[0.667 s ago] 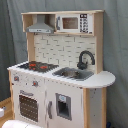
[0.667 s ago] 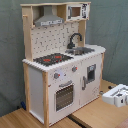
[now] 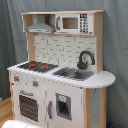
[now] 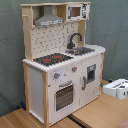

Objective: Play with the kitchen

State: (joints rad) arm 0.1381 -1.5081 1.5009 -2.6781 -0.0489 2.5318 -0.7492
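Note:
The toy kitchen [image 3: 60, 75] [image 4: 62, 65] stands upright, white with light-wood edges. On its counter are a black-red stovetop [image 3: 36, 65] [image 4: 52, 59] and a sink [image 3: 74, 73] [image 4: 82, 50] with a black curved faucet [image 3: 85, 59] [image 4: 74, 40]. Knobs [image 4: 56, 76] sit above the oven door [image 3: 28, 106] [image 4: 64, 96]. Above hang a grey hood [image 3: 41, 27] [image 4: 49, 21] and a small microwave [image 3: 74, 23] [image 4: 78, 11]. In the second exterior view my gripper [image 4: 118, 88] shows as a white and dark body low at the right edge, apart from the kitchen.
The kitchen rests on a wooden tabletop [image 4: 100, 112] made of joined panels. A dark curtain [image 3: 116, 50] [image 4: 10, 60] hangs behind it. A pale rounded shape [image 3: 20, 124] shows at the first exterior view's bottom left.

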